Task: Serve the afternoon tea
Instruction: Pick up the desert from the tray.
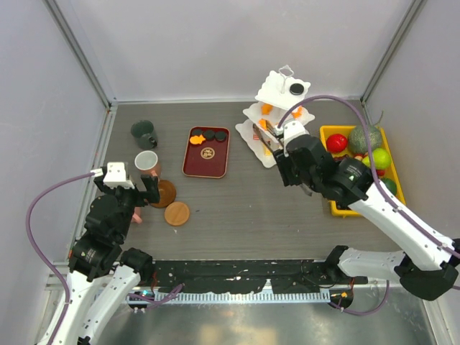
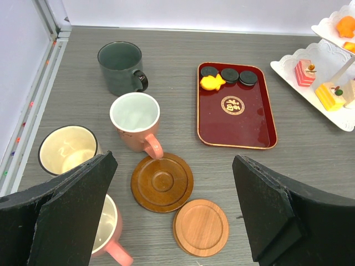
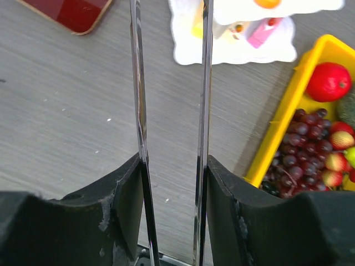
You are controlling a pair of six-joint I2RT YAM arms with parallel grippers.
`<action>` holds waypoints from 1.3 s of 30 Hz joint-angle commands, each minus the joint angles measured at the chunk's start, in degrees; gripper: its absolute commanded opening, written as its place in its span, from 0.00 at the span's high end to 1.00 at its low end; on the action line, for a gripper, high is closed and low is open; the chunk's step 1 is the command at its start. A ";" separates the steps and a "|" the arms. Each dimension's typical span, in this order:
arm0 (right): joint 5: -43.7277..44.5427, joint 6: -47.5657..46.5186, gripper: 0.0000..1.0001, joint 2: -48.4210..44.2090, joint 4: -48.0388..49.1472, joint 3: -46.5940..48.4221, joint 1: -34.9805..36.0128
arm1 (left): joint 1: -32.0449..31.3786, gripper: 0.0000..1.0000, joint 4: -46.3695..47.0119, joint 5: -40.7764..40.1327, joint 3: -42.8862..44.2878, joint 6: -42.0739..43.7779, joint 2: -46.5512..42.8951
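Sweets step: right claw (image 3: 172, 166) clamps metal tongs (image 3: 138, 83) near the three-tier stand (image 3: 233, 52).
Left claw (image 2: 173, 163) is wide open and empty above the coasters (image 2: 162, 182). Next, likely: bring the tongs to the sweets (image 2: 229, 74) on the red tray (image 2: 260, 133) and squeeze gently.

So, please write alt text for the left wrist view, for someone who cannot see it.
The open left claw hangs above a dark coaster and a light coaster. Nearby stand a dark green mug, a pink mug, a cream mug and another pink mug. Behind lie a dark red tray and a white tiered stand.
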 commanded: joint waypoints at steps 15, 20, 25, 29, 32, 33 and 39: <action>-2.47 0.93 0.52 26.68 12.72 10.21 9.00 | -0.20 0.01 2.54 -0.05 -0.04 0.82 -0.17; 0.36 -1.44 0.53 36.07 15.09 15.32 8.21 | -0.20 0.01 2.62 -0.05 -0.04 0.90 -0.34; 0.62 -3.03 0.54 43.21 16.94 20.68 4.96 | -0.20 0.01 2.62 0.12 -0.12 0.82 -0.52; 1.94 -4.69 0.54 47.34 21.50 21.30 2.85 | -0.20 0.01 2.71 0.30 -0.12 0.73 -0.52; 1.50 -5.31 0.54 49.28 24.14 21.65 1.44 | -0.29 0.01 2.71 0.39 -0.12 0.73 -0.43; 1.15 -5.49 0.54 50.33 24.32 21.91 0.66 | -0.29 0.01 2.71 0.39 -0.12 0.73 -0.43; -1.31 -6.20 0.52 53.32 25.64 23.41 -1.72 | -0.29 0.01 2.80 0.47 -0.12 0.73 -0.26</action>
